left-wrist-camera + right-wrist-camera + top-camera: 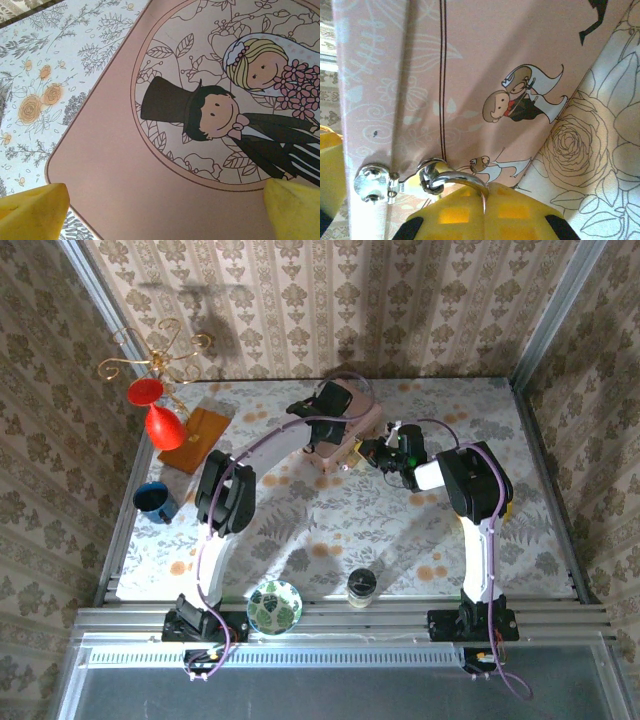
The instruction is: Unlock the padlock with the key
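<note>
A pink box (pixel 345 432) stands at the back middle of the table; its lid (pixel 150 165) shows a top-hatted figure (pixel 200 112). My left gripper (pixel 167 210) hovers open over that lid, yellow fingers (pixel 35 207) far apart with nothing between them. At the box's front wall (pixel 470 60), the padlock's silver shackle (pixel 457 176) runs through the hasp ring (pixel 431 175). My right gripper (pixel 486 200) is shut on the padlock, whose body is hidden behind the yellow pads (pixel 455 215) apart from a thin brass edge. The key is hidden.
A gold stand with red funnels (pixel 155 400) and a brown board (pixel 195 440) sit at the back left. A blue cup (pixel 155 500) is at the left edge. A green patterned bowl (pixel 274 605) and a small jar (pixel 361 585) stand near the front rail.
</note>
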### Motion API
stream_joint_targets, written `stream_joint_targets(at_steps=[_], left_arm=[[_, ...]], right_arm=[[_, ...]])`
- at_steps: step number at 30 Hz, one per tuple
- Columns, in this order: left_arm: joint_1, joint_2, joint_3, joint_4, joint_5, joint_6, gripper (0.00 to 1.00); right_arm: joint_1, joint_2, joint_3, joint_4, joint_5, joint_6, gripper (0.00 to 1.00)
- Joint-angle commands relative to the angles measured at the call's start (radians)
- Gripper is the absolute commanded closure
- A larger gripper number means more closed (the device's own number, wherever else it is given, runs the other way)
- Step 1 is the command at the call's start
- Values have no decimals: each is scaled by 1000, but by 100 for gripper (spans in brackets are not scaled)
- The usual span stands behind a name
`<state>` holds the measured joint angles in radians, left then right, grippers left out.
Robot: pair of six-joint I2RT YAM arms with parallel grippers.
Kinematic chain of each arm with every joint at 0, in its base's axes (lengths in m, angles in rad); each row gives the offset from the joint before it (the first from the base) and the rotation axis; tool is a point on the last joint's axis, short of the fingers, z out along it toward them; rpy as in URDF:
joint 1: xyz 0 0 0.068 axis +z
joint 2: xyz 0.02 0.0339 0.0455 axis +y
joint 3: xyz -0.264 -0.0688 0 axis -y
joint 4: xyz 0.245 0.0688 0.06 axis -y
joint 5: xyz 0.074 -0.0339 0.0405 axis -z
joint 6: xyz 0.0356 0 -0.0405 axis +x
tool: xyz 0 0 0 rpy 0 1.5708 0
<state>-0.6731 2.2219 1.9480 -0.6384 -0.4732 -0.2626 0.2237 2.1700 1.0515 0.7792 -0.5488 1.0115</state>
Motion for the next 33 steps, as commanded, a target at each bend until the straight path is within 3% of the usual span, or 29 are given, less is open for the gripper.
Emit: stream_joint_targets(at_steps=[1, 33], left_arm=[[9, 7, -29, -100, -53, 49, 0], [25, -39, -132, -93, -30, 40, 0]], right_arm=[[-9, -32, -20, -23, 63, 34, 100], [-62, -81, 8, -119, 131, 102, 100]])
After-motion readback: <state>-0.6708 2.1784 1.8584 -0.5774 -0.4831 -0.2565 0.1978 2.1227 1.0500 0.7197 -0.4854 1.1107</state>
